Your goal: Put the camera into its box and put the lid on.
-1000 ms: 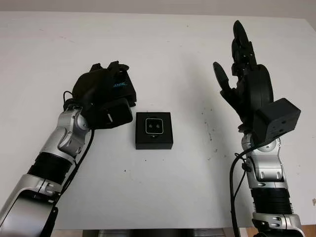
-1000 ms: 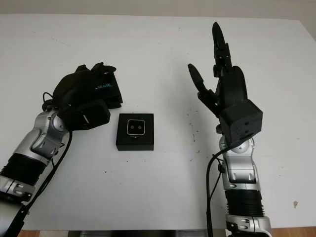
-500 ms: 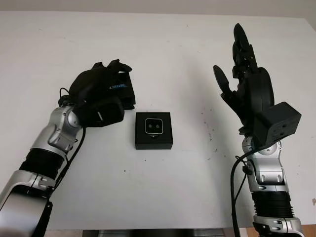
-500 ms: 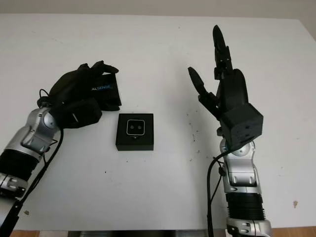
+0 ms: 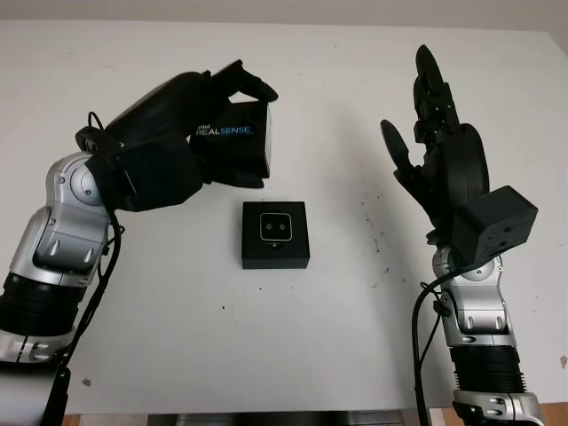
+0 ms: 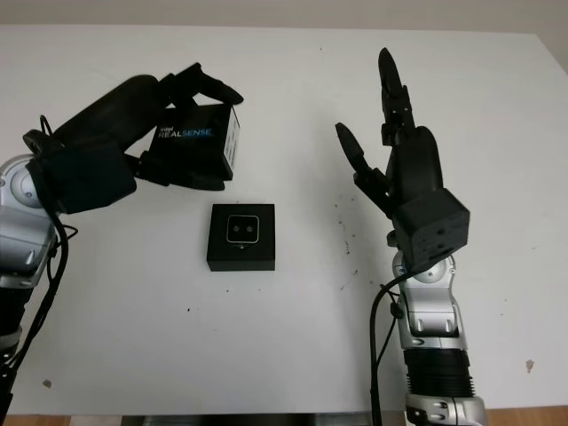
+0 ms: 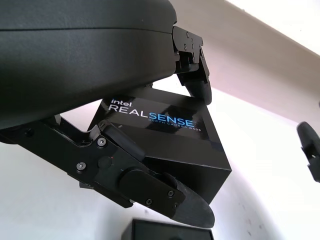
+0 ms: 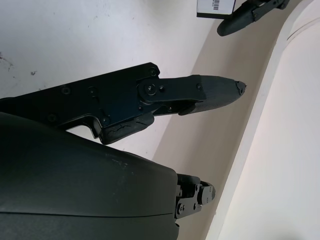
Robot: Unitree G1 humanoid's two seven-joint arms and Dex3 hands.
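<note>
The black box base (image 5: 276, 235) sits on the white table (image 5: 311, 337), the small camera (image 5: 277, 228) lying in its middle with two lenses facing up. My left hand (image 5: 232, 120) is shut on the black lid (image 5: 232, 142) printed "REALSENSE" and holds it tilted in the air, up and to the left of the box. In the left wrist view the fingers (image 7: 150, 187) clamp the lid (image 7: 165, 135) from both sides. My right hand (image 5: 439, 142) is open, raised upright to the right of the box.
The table's far edge (image 5: 284, 27) runs along the top of the head views. Small dark specks (image 5: 377, 244) dot the surface between the box and my right arm.
My left hand has lifted the lid off the table and swung it up and to the right, toward the box. The right hand has barely moved.
</note>
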